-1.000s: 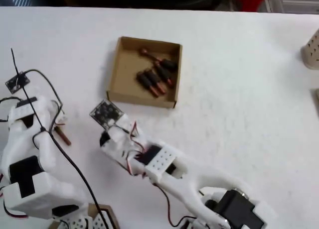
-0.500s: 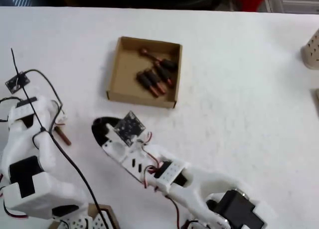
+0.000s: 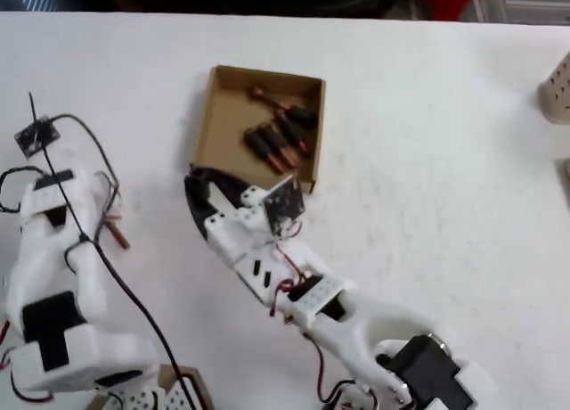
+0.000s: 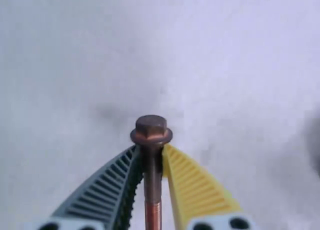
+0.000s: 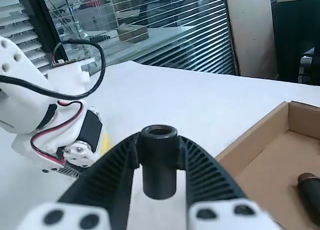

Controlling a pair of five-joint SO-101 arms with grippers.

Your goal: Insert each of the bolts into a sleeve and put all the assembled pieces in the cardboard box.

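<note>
A copper bolt with a hex flange head stands clamped between the grey and yellow fingers of my left gripper, above the white table. In the high view the bolt pokes out beside the left arm at the table's left. My right gripper is shut on a black sleeve, bore facing outward, held beside the cardboard box. From above the right gripper sits just off the box's near left corner. Several assembled pieces lie inside the box.
The left arm's white body shows across the table in the right wrist view. Loose black cables trail over the left arm. A pale perforated object stands at the table's right edge. White tabletop spreads to the right of the box.
The right arm has swung up and rotated from the table's near centre toward the box's near left corner, carrying the sleeve. The left arm has shifted slightly with the bolt.
</note>
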